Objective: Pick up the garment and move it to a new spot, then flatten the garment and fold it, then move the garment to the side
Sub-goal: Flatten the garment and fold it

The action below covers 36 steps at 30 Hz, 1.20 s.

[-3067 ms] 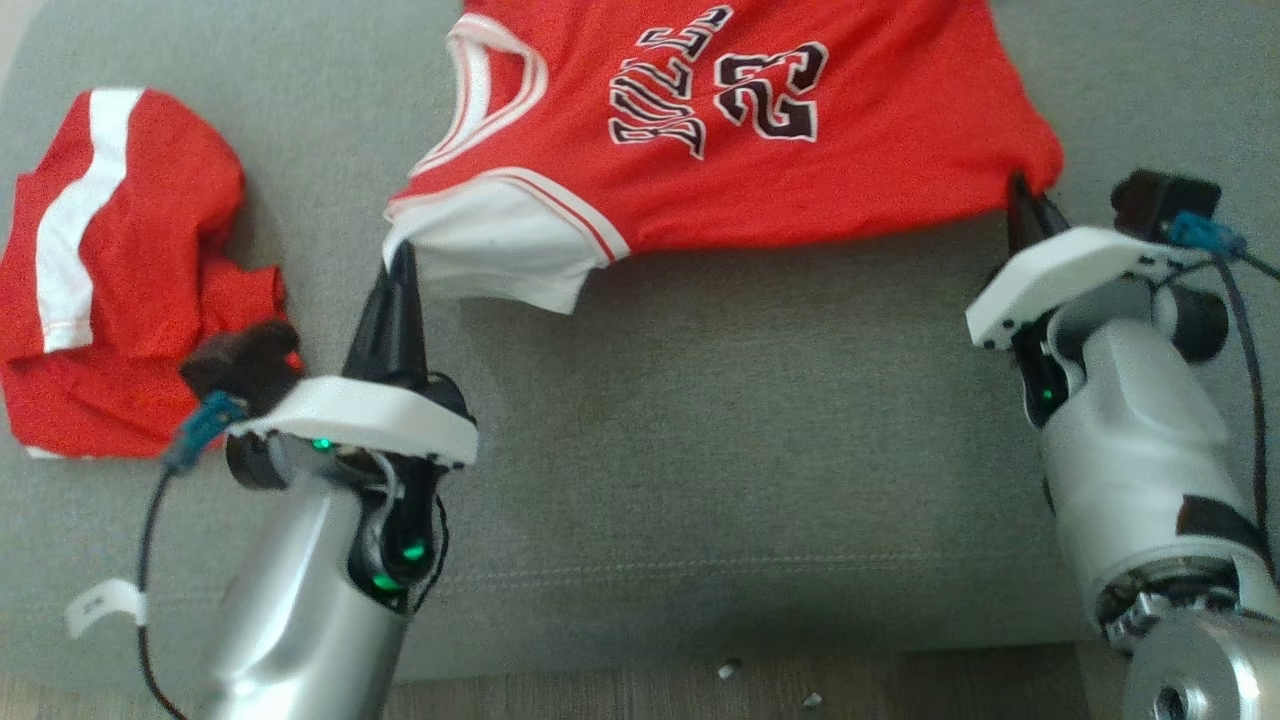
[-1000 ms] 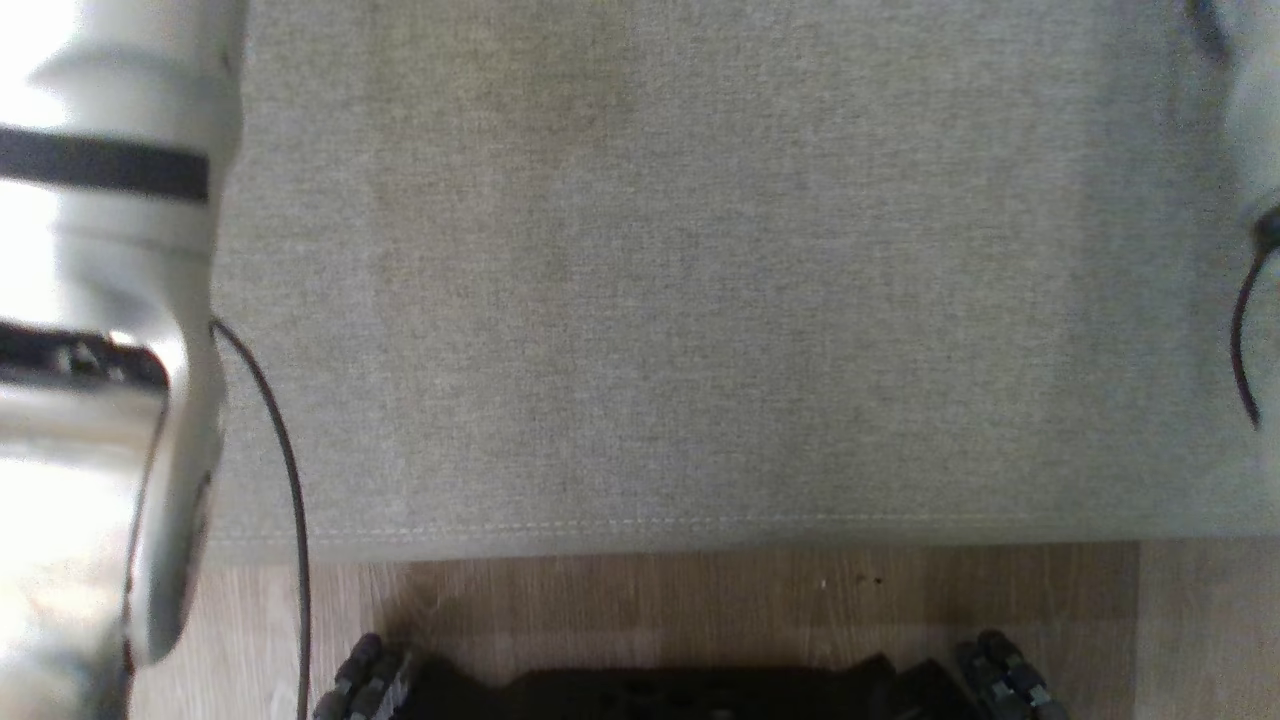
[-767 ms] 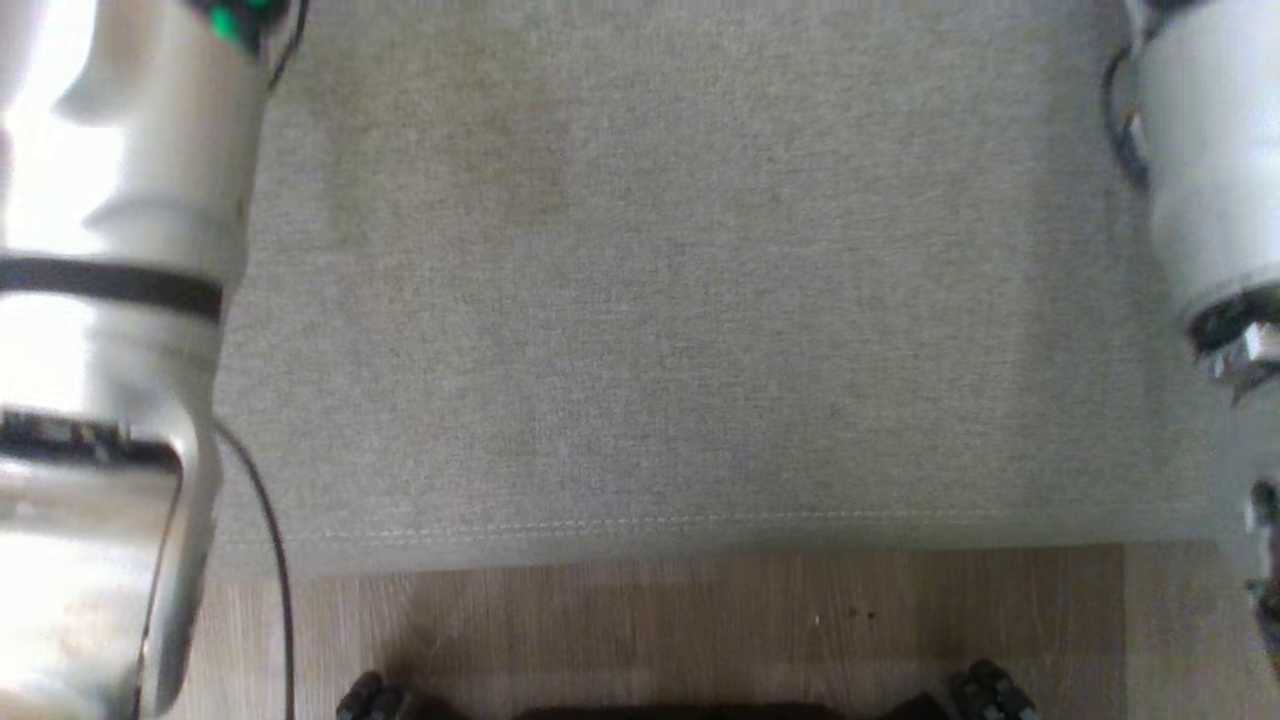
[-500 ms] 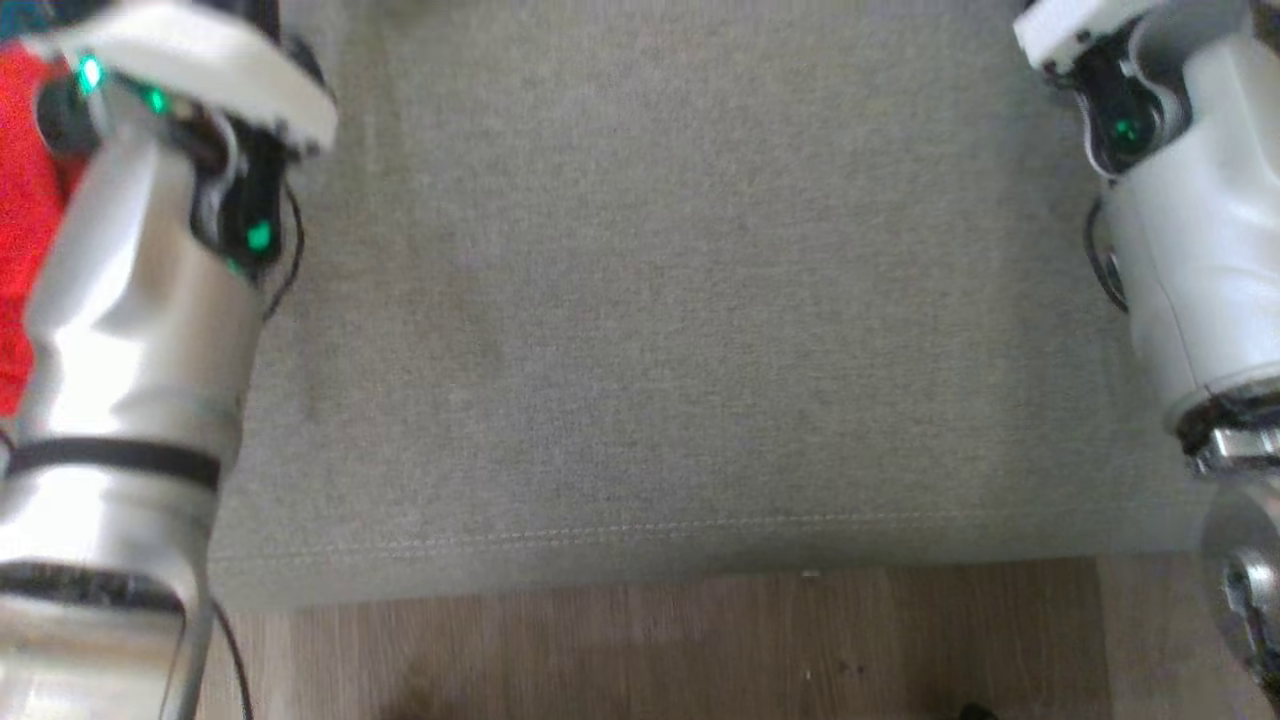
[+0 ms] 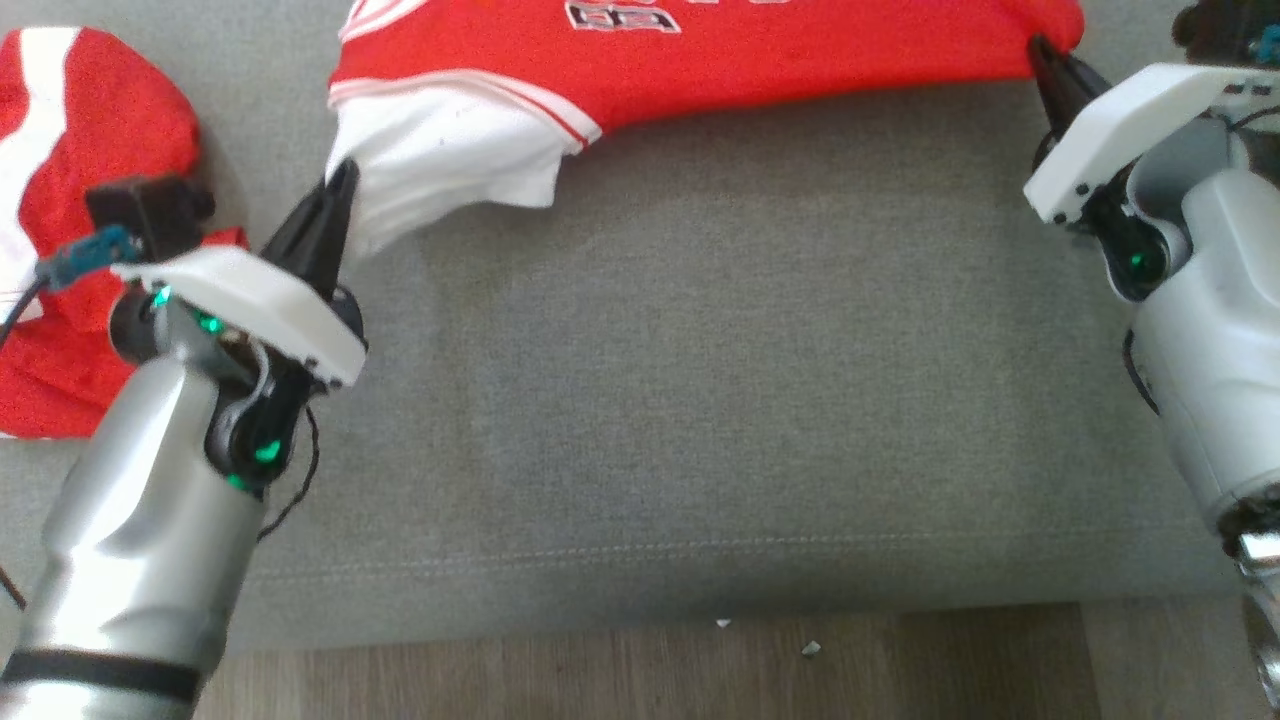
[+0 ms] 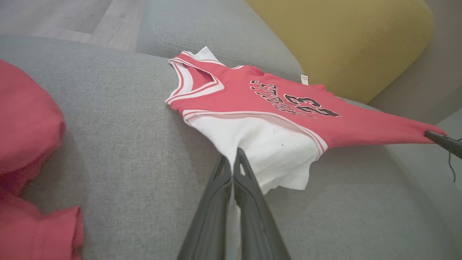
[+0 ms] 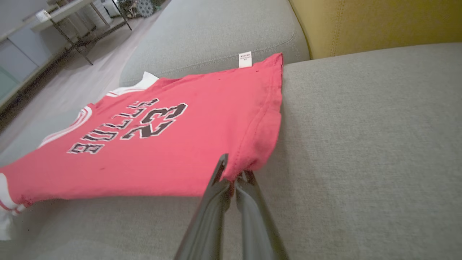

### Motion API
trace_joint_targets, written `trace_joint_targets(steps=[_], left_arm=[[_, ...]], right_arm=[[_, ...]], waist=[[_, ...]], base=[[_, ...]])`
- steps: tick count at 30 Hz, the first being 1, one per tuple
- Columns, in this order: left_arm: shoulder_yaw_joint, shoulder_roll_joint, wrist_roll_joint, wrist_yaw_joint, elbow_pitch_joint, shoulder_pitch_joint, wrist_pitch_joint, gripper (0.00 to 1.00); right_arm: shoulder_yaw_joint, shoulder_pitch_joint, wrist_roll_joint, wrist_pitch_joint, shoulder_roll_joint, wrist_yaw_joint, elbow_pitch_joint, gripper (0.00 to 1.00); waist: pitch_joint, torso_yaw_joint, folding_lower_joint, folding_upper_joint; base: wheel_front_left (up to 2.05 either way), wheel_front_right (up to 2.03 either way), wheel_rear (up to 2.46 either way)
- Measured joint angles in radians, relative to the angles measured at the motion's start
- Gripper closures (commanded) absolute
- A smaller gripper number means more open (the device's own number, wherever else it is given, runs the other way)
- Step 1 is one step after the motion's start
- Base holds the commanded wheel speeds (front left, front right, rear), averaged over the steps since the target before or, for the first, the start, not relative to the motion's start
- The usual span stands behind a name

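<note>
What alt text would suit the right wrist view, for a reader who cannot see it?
The right gripper, jaws shut, pinches the near hem corner of a red jersey printed BULLS 23, which is spread over a grey sofa seat. A yellow cushion stands behind it.
</note>
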Motion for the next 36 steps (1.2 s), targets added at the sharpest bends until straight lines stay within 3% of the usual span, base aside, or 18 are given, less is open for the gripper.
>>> trace_joint_targets(steps=[6,10,15,27,36], left_arm=[[-0.001,0.04,-0.052,0.0,-0.141,0.119,0.061,1.0],[-0.016,0.077,-0.077,0.0,-0.222,0.2,0.115,1.0],[-0.025,0.121,-0.111,0.0,-0.309,0.28,0.167,1.0],[-0.024,0.207,-0.226,0.0,-0.448,0.43,0.261,1.0],[-0.021,0.275,-0.25,0.0,-0.501,0.51,0.295,1.0]], right_arm=[[0.095,0.047,0.044,0.025,-0.04,0.0,-0.041,1.0],[0.227,0.085,0.043,0.041,-0.079,0.0,-0.1,1.0],[0.302,0.127,0.111,0.116,-0.132,0.0,-0.114,1.0],[0.393,0.184,0.291,0.34,-0.185,0.0,-0.139,1.0],[0.444,0.251,0.373,0.489,-0.201,0.0,-0.167,1.0]], waist=[[-0.04,-0.002,0.0,0.0],[-0.066,-0.005,0.0,0.0],[-0.101,-0.009,0.0,0.0],[-0.172,-0.025,0.0,0.0],[-0.226,-0.04,0.0,0.0]], base=[[0.0,0.0,0.0],[0.0,0.0,0.0],[0.0,0.0,0.0],[0.0,0.0,0.0],[0.0,0.0,0.0]])
